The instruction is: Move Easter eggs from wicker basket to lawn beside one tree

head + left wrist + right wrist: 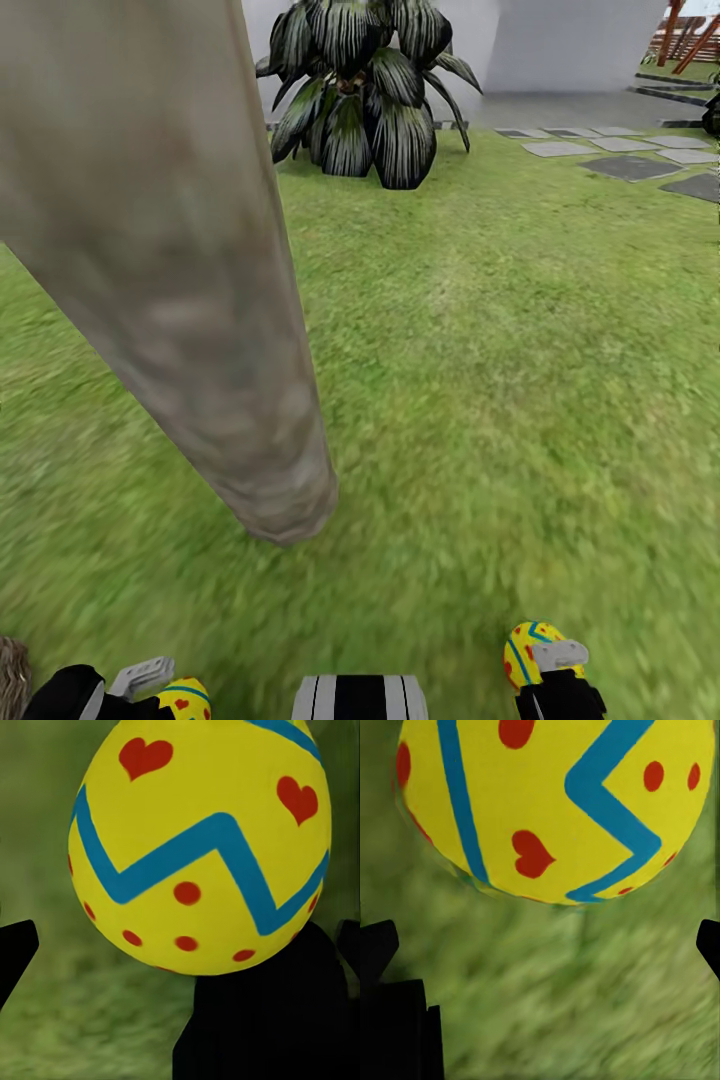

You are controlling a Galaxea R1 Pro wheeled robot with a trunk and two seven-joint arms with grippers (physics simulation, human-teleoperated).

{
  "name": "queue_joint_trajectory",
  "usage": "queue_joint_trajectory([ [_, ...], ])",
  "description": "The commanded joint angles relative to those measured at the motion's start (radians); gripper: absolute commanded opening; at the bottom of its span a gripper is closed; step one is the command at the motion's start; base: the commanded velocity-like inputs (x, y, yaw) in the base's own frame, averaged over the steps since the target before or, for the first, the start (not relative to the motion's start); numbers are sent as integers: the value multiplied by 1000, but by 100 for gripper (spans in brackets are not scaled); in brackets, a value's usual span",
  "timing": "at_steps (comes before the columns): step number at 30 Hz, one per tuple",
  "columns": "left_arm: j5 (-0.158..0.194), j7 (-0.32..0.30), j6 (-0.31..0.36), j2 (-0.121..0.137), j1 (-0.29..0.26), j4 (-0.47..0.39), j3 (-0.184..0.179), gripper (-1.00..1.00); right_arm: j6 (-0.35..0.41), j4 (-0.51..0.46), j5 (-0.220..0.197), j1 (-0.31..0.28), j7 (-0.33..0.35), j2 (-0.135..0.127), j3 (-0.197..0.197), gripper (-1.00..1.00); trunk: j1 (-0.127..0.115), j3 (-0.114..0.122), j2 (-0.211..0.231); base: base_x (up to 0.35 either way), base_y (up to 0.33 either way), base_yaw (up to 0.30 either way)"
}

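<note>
Head view: tree [200, 300] trunk meets the lawn [520, 400] ahead and left of centre. My left gripper [165, 690] holds an egg [186, 698]; my right gripper [548, 665] holds another egg [528, 652]. The left arm looks nearer the trunk base.

Left wrist view: left-hand egg [201, 844] sits between my fingers, long axis roughly along them, grass beyond.

Right wrist view: right-hand egg [556, 806] likewise clamped, over grass. Third egg's whereabouts I cannot tell.
</note>
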Motion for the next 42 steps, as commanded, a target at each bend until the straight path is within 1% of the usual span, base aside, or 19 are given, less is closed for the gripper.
queue_joint_trajectory([
  [1, 6, -1, 5, 0, 0, 0, 2, 100, 3, -1, -3, 0, -3, 1, -1, 100, -1, 3, 0, 0, 0, 0],
  [5, 9, -1, 5, 1, 0, 1, 3, 100, 3, 0, -3, 0, -3, 1, -1, 100, -2, 19, 1, -13, 0, 0],
  [7, 9, -1, 5, 0, 0, 1, 3, 100, 3, 0, -3, 0, -3, 1, -1, 100, -3, 26, 1, -233, 0, 0],
  [26, 7, -7, 5, 0, 0, 1, 3, 100, 3, -1, -3, 0, -3, 1, -3, 100, -12, 100, 6, -333, 0, 0],
  [28, 7, -7, 5, 0, 0, 1, 3, 100, 2, -1, -4, 0, -3, 0, -4, 100, -13, 108, 6, -336, 0, 0],
  [30, 7, -7, 5, 0, 0, 1, 3, 100, 2, -1, -15, 0, -3, 0, -3, 100, -14, 115, 7, -336, 0, 0],
  [31, 7, -7, 5, 0, 0, 1, 3, 100, 3, -1, -23, 0, -4, 0, -2, 100, -14, 119, 7, -336, 0, 86],
  [34, 7, -7, 5, -1, 0, 1, 2, 100, 2, -1, -30, 0, -7, 0, -2, 100, -15, 132, 8, -336, 0, 193],
  [42, 7, -7, 5, -2, 0, 0, 2, 100, 2, 0, -32, 0, -8, 1, -1, 100, -19, 167, 10, -336, 0, 265],
])
